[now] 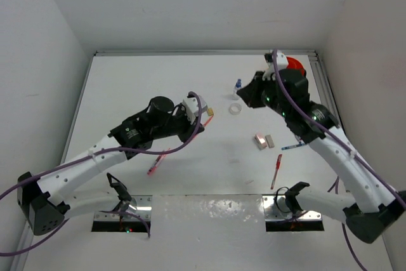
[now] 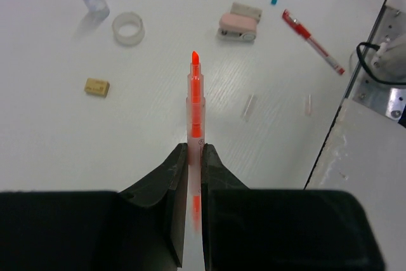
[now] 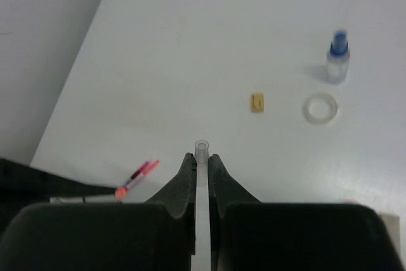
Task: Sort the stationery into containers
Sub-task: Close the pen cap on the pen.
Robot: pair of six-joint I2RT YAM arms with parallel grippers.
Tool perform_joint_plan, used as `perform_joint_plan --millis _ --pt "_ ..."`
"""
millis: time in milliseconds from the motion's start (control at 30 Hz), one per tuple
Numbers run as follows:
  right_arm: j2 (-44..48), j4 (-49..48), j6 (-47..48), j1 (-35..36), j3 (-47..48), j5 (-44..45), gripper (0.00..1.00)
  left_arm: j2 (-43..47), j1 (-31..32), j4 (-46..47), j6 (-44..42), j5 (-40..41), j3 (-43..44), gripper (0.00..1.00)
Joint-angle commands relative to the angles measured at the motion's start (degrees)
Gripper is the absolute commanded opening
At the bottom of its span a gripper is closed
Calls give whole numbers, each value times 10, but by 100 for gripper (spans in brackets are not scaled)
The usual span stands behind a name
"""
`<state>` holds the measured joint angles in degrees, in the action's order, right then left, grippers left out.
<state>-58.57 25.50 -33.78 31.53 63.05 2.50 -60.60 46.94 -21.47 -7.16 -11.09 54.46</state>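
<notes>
Our left fingers (image 2: 172,172) pinch an orange pen (image 2: 195,103) by its tail; our right fingers (image 3: 184,179) are closed on a clear tube (image 3: 202,150).
We judge the pen could swivel or slip in transit. The orange tub (image 1: 294,63) sits behind the right arm (image 1: 330,144) at the far right of the bench (image 1: 158,80), so the arms may clash.

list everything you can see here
tub: 1, orange, far right corner
bottle: 1, clear, blue cap, far centre
tape ring: 1, clear, by bottle
tan eraser: 1, tan, left of tape ring
erasers: 2, pink and white, centre right
blue pen: 1, blue, right of erasers
red pen: 1, red, front right
pink pens: 2, pink, front left
orange pen: 1, orange, in left gripper
clear tube: 1, clear, in right gripper
left gripper: 1, black, shut
right gripper: 1, black, shut
</notes>
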Motion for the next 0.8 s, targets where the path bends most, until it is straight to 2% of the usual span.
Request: perform_joint_plan --millis 0,67,167,300,500,567,633,700,767 --pt "-70 -7 60 0 111 -22 0 0 3 99 -15 -49 24 0" --pt "-110 -4 87 -5 186 -57 0 -29 1 137 -15 -70 56 0" --pt "-124 -50 115 -15 214 -99 0 -72 -11 173 -16 -81 93 0" --pt "-101 -164 113 -41 149 -138 0 -122 -42 153 4 -97 137 0" --pt "-108 -213 99 -67 119 -198 0 -165 -79 175 14 -122 159 0" --pt "-102 -250 86 -70 91 -210 0 -172 -98 183 11 -135 150 0" --pt "-93 -327 86 -70 44 -218 0 -181 -119 204 11 -167 139 0" --pt "-88 -382 79 -70 4 -216 0 -189 -134 250 21 -187 125 0" --pt "-88 -405 64 -70 -12 -214 0 -197 -154 265 34 -205 121 0"
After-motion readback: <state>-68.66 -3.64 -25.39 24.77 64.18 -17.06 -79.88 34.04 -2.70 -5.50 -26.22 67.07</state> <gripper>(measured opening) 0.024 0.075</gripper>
